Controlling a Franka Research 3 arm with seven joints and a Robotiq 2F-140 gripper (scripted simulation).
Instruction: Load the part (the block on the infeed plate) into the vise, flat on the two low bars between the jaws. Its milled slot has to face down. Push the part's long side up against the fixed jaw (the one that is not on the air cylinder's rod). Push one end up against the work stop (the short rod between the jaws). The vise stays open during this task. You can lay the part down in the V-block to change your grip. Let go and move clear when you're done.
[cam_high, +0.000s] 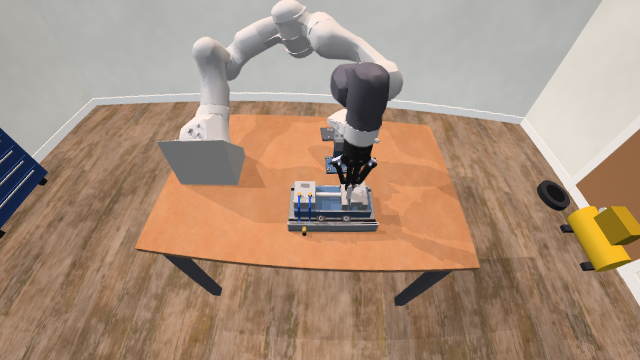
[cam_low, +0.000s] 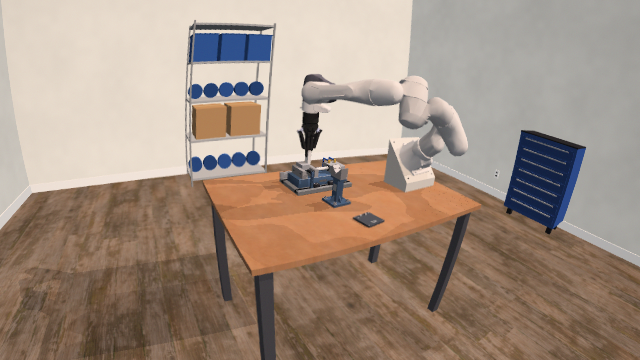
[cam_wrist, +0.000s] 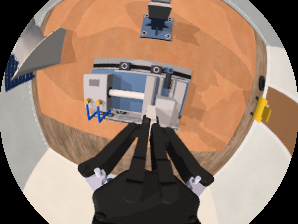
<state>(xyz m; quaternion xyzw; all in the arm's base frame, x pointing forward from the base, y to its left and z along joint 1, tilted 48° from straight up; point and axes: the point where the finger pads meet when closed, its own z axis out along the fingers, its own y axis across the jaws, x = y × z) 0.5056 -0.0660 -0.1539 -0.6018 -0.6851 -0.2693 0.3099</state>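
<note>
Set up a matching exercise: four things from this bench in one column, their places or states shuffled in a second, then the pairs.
1. gripper
2. vise
3. infeed plate
4. V-block

a. bare, near the table's edge
b. shut, tips down between the vise jaws
c. on a blue stand beside the vise
d. carries two blue hoses

1-b, 2-d, 3-a, 4-c

part (cam_wrist: 165, 104): slot side too small to tell
work stop: too small to pick out
fingers (cam_high: 350, 186): tips cover part of the vise (cam_high: 332, 207) gap in top view
blue cabinet (cam_high: 12, 172): cut by left edge
</note>
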